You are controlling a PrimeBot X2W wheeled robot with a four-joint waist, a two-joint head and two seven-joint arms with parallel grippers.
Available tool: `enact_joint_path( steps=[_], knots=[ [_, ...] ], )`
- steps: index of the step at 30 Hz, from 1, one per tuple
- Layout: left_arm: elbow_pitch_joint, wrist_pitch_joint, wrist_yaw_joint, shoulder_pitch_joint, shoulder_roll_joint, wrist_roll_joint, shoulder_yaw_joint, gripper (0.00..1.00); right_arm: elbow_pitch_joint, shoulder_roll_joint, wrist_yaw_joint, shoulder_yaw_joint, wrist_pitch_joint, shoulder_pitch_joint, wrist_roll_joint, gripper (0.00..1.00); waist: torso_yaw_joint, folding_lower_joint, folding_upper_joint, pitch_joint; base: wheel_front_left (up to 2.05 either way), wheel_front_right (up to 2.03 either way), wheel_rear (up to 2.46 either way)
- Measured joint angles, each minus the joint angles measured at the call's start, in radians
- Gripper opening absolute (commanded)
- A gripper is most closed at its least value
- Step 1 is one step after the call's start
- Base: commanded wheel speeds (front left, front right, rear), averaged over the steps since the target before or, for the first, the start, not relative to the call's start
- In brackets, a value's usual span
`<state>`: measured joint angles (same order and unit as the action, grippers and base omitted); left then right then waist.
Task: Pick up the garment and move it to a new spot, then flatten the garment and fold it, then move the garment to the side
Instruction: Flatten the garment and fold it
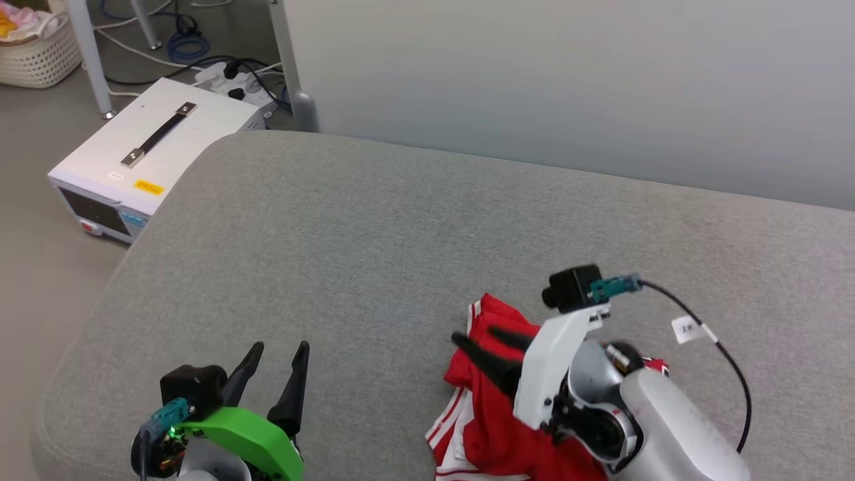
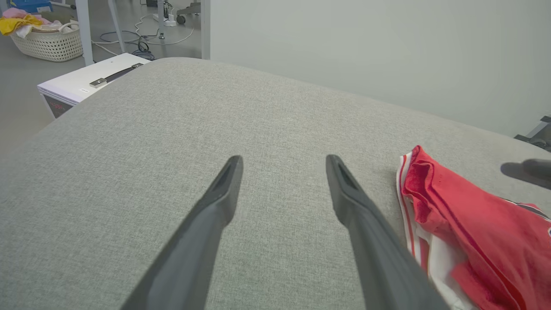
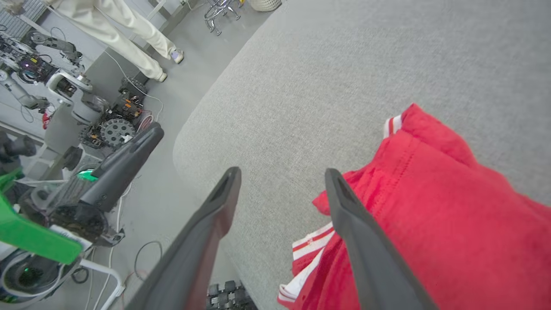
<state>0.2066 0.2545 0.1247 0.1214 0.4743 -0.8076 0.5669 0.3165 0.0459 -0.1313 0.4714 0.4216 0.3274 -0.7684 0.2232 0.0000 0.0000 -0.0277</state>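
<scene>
Garment (image 1: pixel 487 407) first: it lies crumpled on the grey cushion (image 1: pixel 401 234), directly under your right gripper (image 1: pixel 475 335), red body up, with red-and-white striped trim along its edge. Your right jaws stand wide apart and grip nothing. In the right wrist view, one finger lies over the red cloth and the other over bare cushion. The gap between them shows mostly grey, with a corner of red hem poking in. Whether the fingers touch the cloth, I can't tell.

Over to your left gripper (image 1: pixel 280 347): jaws fully spread and empty, above bare cushion. The garment's folded edge sits just outside its right-hand finger, apart from it.

Now your room. Ahead of both sets of fingertips it's open grey all the way to the cushion's far edge, against the pale wall panel (image 1: pixel 568 87). Between the two grippers there's bare fabric too. Outside the left jaws the cushion rounds off. Beyond that drop, on the floor, sit a white box (image 1: pixel 147 147) with a black handle, cables (image 1: pixel 184 43) and a woven basket (image 1: pixel 40 53). Past the cushion's curved edge beyond your right gripper's other finger, a person's legs (image 3: pixel 129 30) stand on the floor.
</scene>
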Motion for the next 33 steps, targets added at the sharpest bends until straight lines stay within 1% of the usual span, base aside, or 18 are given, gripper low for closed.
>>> enact_joint_path(
  steps=[2, 4, 7, 8, 12, 14, 16, 17, 22, 23, 25, 31, 33],
  knots=[
    [-0.01, 0.0, 0.0, 0.0, -0.001, 0.0, -0.008, 1.0, -0.022, 0.004, 0.0, -0.022, -0.014, 0.021, 0.111, 1.0, -0.014, 0.0, 0.0, -0.003, 0.0, 0.0, 0.0],
    [-0.024, 0.001, 0.0, 0.0, -0.003, 0.0, -0.023, 1.0, -0.054, 0.023, 0.0, -0.042, -0.023, 0.033, 0.189, 1.0, -0.026, 0.0, 0.0, -0.004, 0.0, 0.0, 0.0],
    [-0.047, 0.001, 0.0, -0.001, -0.008, 0.014, -0.044, 1.0, -0.105, 0.086, 0.0, -0.077, -0.055, 0.034, 0.27, 1.0, -0.047, 0.0, 0.0, -0.005, 0.0, 0.0, 0.0],
    [-0.055, 0.001, 0.0, -0.001, -0.011, 0.023, -0.054, 1.0, -0.12, 0.116, 0.0, -0.087, -0.072, 0.034, 0.297, 1.0, -0.054, 0.0, 0.0, -0.005, 0.0, 0.0, 0.0],
    [-0.089, 0.001, -0.009, -0.001, -0.037, 0.059, -0.096, 1.0, -0.172, 0.226, 0.0, -0.123, -0.156, 0.032, 0.358, 1.0, -0.082, 0.0, 0.0, -0.003, 0.0, 0.0, 0.0],
    [-0.101, 0.001, -0.02, -0.002, -0.049, 0.086, -0.115, 1.0, -0.189, 0.27, 0.0, -0.148, -0.204, 0.026, 0.38, 1.0, -0.094, 0.0, 0.0, -0.001, 0.0, 0.0, 0.0],
    [-0.11, 0.001, -0.029, -0.005, -0.063, 0.105, -0.137, 1.0, -0.202, 0.301, 0.0, -0.187, -0.248, 0.008, 0.388, 1.0, -0.106, 0.0, 0.0001, 0.001, 0.0, 0.0, 0.0],
    [-0.121, 0.001, -0.046, -0.021, -0.083, 0.142, -0.165, 1.0, -0.229, 0.329, 0.0, -0.233, -0.306, -0.038, 0.406, 1.0, -0.123, 0.0, 0.0, 0.002, 0.0, 0.0, 0.0],
    [-0.134, 0.001, -0.08, -0.05, -0.125, 0.186, -0.212, 1.0, -0.28, 0.325, 0.0, -0.335, -0.392, -0.131, 0.435, 1.0, -0.145, 0.0, 0.0, 0.0, 0.0, 0.0, 0.0],
    [-0.148, 0.001, -0.104, -0.068, -0.156, 0.22, -0.237, 1.0, -0.311, 0.294, 0.0, -0.408, -0.431, -0.201, 0.459, 1.0, -0.152, 0.0, 0.0001, -0.002, 0.0, 0.0, 0.0],
    [-0.152, 0.001, -0.119, -0.083, -0.179, 0.234, -0.253, 1.0, -0.339, 0.249, 0.0, -0.455, -0.451, -0.252, 0.463, 1.0, -0.155, 0.0, 0.0, -0.002, 0.0, 0.0, 0.0],
    [-0.16, 0.001, -0.163, -0.116, -0.233, 0.301, -0.308, 1.0, -0.412, 0.146, 0.0, -0.515, -0.514, -0.37, 0.498, 1.0, -0.159, 0.0, 0.0001, -0.002, 0.0, 0.0, 0.0],
    [-0.165, 0.001, -0.179, -0.125, -0.249, 0.338, -0.325, 1.0, -0.423, 0.11, 0.0, -0.527, -0.531, -0.4, 0.504, 1.0, -0.16, 0.0, 0.0001, -0.001, 0.0, 0.0, 0.0]
  ],
)
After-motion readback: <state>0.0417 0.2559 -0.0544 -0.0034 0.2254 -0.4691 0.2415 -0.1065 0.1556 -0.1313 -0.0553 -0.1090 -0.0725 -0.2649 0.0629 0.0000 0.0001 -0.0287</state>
